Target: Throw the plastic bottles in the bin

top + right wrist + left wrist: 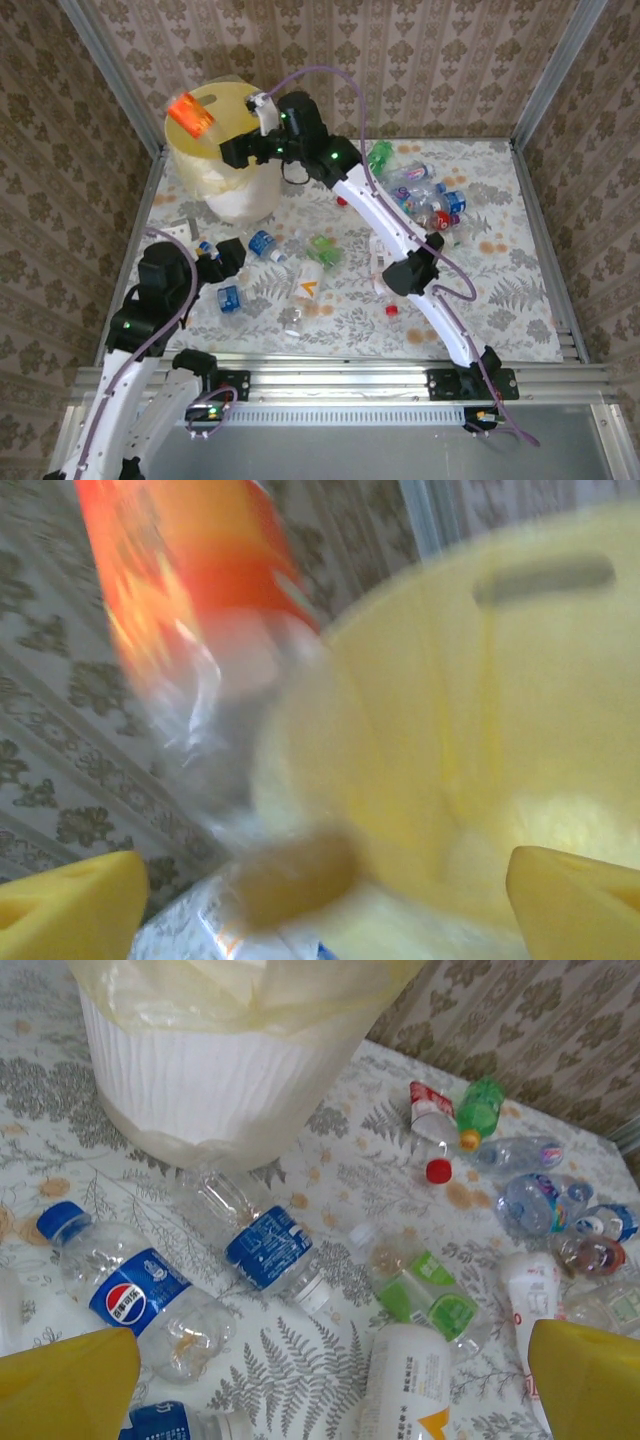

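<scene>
The right gripper hangs over the bin, at the rim's right side. Its jaws are spread wide with nothing between them, and in the wrist view its yellow fingertips sit in the bottom corners. An orange bottle is in the air above the bin's left rim, clear of the gripper and blurred. From the wrist it shows tilted, mostly in front of the patterned wallpaper.

The left gripper is well above the table, in front of the bin, wide open and empty. Between it and the bin lie a Pepsi bottle and a blue-labelled bottle, both on their sides, the second nearly touching the bin's base. A little right of these lie a green-labelled bottle and a white bottle. Further right of the bin, well apart from it, a heap of bottles lies on the table, with a green one at its far edge.
</scene>
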`<state>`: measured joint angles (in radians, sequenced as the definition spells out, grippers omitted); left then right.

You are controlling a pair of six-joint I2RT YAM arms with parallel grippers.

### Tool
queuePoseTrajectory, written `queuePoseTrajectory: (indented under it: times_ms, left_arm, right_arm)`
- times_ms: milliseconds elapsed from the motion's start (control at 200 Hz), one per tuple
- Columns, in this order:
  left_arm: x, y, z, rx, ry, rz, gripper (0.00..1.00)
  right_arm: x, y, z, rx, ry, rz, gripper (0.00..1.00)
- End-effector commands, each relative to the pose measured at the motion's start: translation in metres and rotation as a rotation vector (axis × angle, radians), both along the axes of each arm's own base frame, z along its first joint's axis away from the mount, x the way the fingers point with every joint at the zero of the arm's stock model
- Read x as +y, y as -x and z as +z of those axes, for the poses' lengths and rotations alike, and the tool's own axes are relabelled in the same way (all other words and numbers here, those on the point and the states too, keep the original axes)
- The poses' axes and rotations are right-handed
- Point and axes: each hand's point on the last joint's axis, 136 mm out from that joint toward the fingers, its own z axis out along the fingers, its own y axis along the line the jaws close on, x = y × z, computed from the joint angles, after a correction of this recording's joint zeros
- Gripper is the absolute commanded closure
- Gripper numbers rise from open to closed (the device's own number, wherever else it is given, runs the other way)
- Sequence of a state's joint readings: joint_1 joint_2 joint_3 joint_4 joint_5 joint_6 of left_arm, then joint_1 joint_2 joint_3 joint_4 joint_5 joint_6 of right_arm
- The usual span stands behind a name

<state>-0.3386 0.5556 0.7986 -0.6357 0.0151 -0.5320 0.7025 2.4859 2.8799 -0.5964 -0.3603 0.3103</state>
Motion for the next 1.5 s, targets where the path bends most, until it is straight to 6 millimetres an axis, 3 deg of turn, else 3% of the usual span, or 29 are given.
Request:
queuePoseTrajectory:
  times_ms: [0,215,370,470,670,815,930,1060,1280,1355,1495]
  left_arm:
    - [-0.001,0.0,-0.002,0.002,0.016,-0.001,0.0]
    - [0.004,0.002,0.007,-0.012,0.003,0.017,0.0]
    - [0.013,0.005,0.012,0.003,-0.021,0.049,0.0]
    - [0.019,0.006,0.019,0.006,-0.045,0.065,0.0]
    - [0.018,-0.002,0.033,0.005,-0.026,0.042,0.0]
    - [-0.004,-0.016,0.034,0.023,0.085,-0.089,0.0]
    - [-0.006,-0.019,0.015,0.111,0.09,-0.109,0.0]
    - [0.023,-0.008,-0.022,0.241,-0.063,0.008,0.0]
    - [0.052,0.008,-0.075,0.418,-0.136,0.163,0.0]
    - [0.058,0.005,-0.089,0.456,-0.125,0.205,0.0]
    - [0.057,-0.013,-0.096,0.469,-0.067,0.214,0.0]
  right_arm:
    - [-0.032,0.023,0.027,0.064,0.01,-0.019,0.02]
    - [-0.076,0.067,0.073,-0.042,-0.02,-0.063,0.0]
    - [-0.104,0.1,0.08,-0.046,0.006,-0.063,0.0]
    - [-0.123,0.124,0.075,-0.038,-0.004,-0.062,0.0]
    - [-0.172,0.165,0.033,0.015,0.04,-0.132,0.0]
    - [-0.192,0.181,-0.023,0.136,0.11,-0.157,0.0]
    - [-0.199,0.19,-0.068,0.251,0.153,-0.177,0.0]
    - [-0.201,0.202,-0.101,0.328,0.16,-0.159,0.0]
    - [-0.206,0.209,-0.121,0.362,0.203,-0.157,0.0]
    - [-0.206,0.209,-0.124,0.367,0.211,-0.157,0.0]
    - [-0.209,0.213,-0.128,0.374,0.219,-0.153,0.0]
